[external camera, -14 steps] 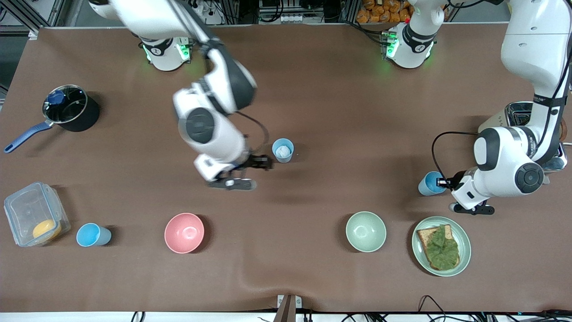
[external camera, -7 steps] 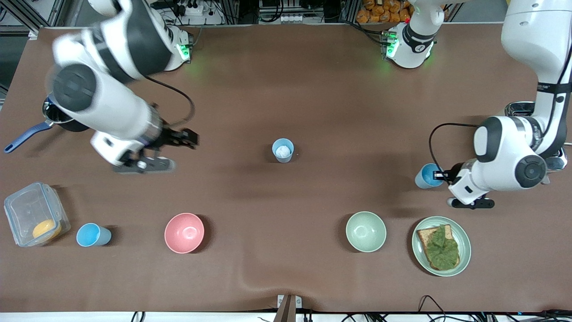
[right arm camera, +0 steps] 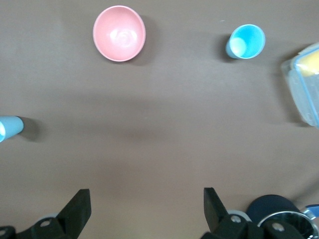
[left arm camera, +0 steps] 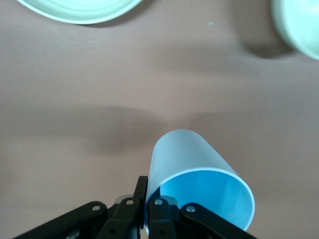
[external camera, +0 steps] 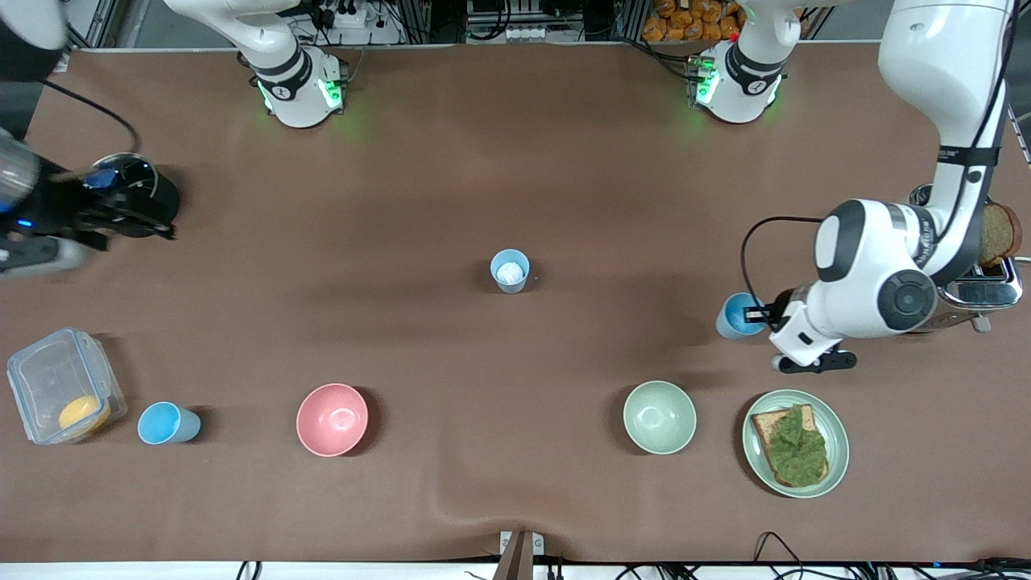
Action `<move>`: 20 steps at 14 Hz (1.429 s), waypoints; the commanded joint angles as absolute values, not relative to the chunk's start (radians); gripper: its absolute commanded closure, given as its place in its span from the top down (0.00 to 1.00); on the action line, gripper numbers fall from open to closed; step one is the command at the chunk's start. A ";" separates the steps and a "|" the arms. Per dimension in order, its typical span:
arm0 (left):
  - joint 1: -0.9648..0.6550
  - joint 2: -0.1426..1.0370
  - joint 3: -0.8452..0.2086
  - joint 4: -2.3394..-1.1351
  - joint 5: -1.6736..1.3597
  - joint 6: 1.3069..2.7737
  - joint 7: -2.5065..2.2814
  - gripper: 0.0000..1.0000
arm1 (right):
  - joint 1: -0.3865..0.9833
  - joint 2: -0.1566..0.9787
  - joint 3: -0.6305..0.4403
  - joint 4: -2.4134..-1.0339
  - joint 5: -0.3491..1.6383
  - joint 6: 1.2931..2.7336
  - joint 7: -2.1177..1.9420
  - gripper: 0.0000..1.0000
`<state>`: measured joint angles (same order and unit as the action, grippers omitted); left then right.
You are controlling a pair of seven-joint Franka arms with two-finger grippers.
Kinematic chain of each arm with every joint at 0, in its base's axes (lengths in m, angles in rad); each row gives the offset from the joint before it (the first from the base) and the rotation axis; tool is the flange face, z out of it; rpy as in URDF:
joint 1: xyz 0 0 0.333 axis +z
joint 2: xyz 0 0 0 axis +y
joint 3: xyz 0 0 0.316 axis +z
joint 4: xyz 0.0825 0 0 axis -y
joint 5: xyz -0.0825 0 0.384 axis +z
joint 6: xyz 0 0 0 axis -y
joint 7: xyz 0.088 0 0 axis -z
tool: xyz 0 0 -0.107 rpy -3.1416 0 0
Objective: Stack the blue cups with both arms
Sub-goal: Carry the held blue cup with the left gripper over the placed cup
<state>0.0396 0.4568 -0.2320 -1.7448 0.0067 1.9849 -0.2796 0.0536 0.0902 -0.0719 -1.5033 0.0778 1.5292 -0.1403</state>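
My left gripper (external camera: 761, 314) is shut on the rim of a sky-blue cup (external camera: 737, 316), one finger inside and one outside, and holds it tilted over the table beside the toaster; it also shows in the left wrist view (left arm camera: 194, 169). A paler blue cup (external camera: 510, 270) with something white inside stands at mid-table. A third blue cup (external camera: 165, 424) stands near the front camera, beside the clear container. My right gripper (external camera: 133, 217) is open and empty over the black pot; its wrist view shows that third cup (right arm camera: 246, 41) and the pale cup (right arm camera: 9, 128).
A black pot (external camera: 141, 193) with a blue handle is at the right arm's end. A clear container (external camera: 60, 385), a pink bowl (external camera: 332, 419), a green bowl (external camera: 659, 416) and a plate with toast (external camera: 796, 443) line the near side. A toaster (external camera: 987, 282) stands at the left arm's end.
My right arm has swung away from the middle cup to the pot at its end of the table. My left gripper has carried its cup a little toward the table's middle.
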 commanded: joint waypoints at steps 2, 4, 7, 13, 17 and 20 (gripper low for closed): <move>0.034 0.446 -0.287 -1.714 0.003 1.971 -0.397 0.00 | 0.028 0.025 -0.037 -1.614 0.066 1.614 -0.146 1.00; 0.034 0.446 -0.308 -1.710 0.003 1.971 -0.434 0.00 | 0.028 0.009 -0.012 -1.621 0.003 1.615 -0.140 1.00; 0.023 0.448 -0.340 -1.703 0.003 1.971 -0.517 0.00 | -0.009 -0.006 0.035 -1.629 -0.009 1.621 -0.135 1.00; -0.110 0.465 -0.344 -1.660 0.003 1.973 -0.701 0.00 | 0.000 -0.011 0.029 -1.631 -0.009 1.621 -0.129 1.00; -0.215 0.505 -0.344 -1.597 0.002 1.973 -0.816 0.00 | -0.005 -0.005 0.031 -1.632 -0.005 1.623 -0.129 1.00; -0.281 0.506 -0.344 -1.591 0.008 1.973 -0.891 0.00 | -0.003 -0.003 0.029 -1.631 -0.003 1.628 -0.129 1.00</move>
